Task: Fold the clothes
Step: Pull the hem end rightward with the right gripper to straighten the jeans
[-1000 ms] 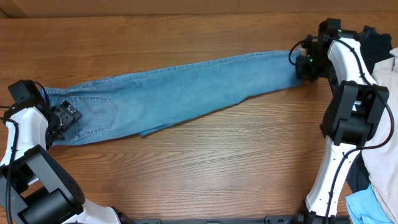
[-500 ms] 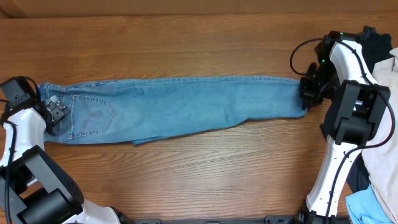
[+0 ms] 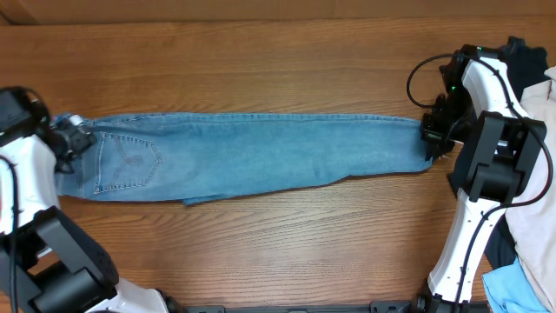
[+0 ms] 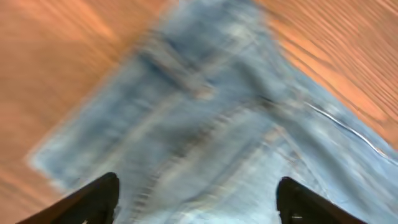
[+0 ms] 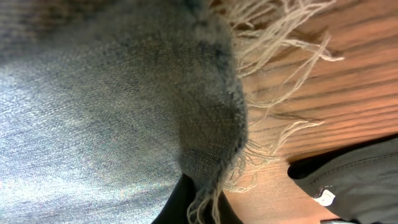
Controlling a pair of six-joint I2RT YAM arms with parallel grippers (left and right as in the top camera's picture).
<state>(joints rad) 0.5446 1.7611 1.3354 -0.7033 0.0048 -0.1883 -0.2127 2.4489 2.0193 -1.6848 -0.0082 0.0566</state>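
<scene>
Jeans lie stretched across the counter (image 3: 261, 52), folded in half lengthwise.
Now left gripper (image 4: 198, 185) gapes wide; right gripper (image 3: 431, 139) pinches the hem.

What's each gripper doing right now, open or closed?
Left gripper: open, spread over the jeans waistband, holding nothing.
Right gripper: closed on the jeans hem.

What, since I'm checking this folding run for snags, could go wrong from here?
Loose frayed threads at the hem of the jeans may catch on the right gripper's fingers on release.
An under-layer pokes out along the near edge, so a fold may come out crooked.
The left gripper's fingers look open over the waistband, so that end may lie unheld.
</scene>
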